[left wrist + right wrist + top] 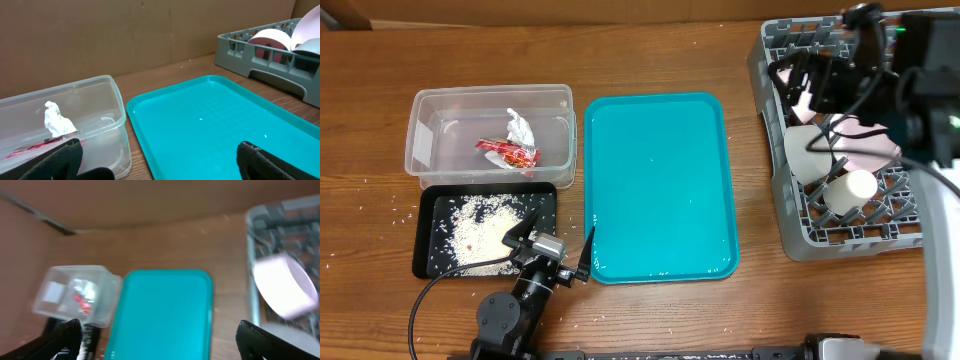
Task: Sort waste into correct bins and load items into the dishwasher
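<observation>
The clear tub point(440, 140) holds the red-and-white wrapper point(508, 153) and the white paper scrap point(520, 126). The black tray point(432, 205) in front of it holds pale rice crumbs point(485, 230). The grey dish rack point(840, 243) at the right holds a white bowl point(805, 150), a white cup point(850, 190) and a plate point(875, 140). My left gripper point(557, 240) is open and empty between the black tray and the teal tray point(658, 185). My right gripper point(803, 80) is open and empty above the rack. No chopsticks show.
Loose crumbs point(380, 200) lie on the wooden table left of the bins. The left wrist view shows the tub point(100, 115), the scrap point(55, 120), the teal tray point(215, 125) and the rack point(260, 50). The right wrist view is blurred.
</observation>
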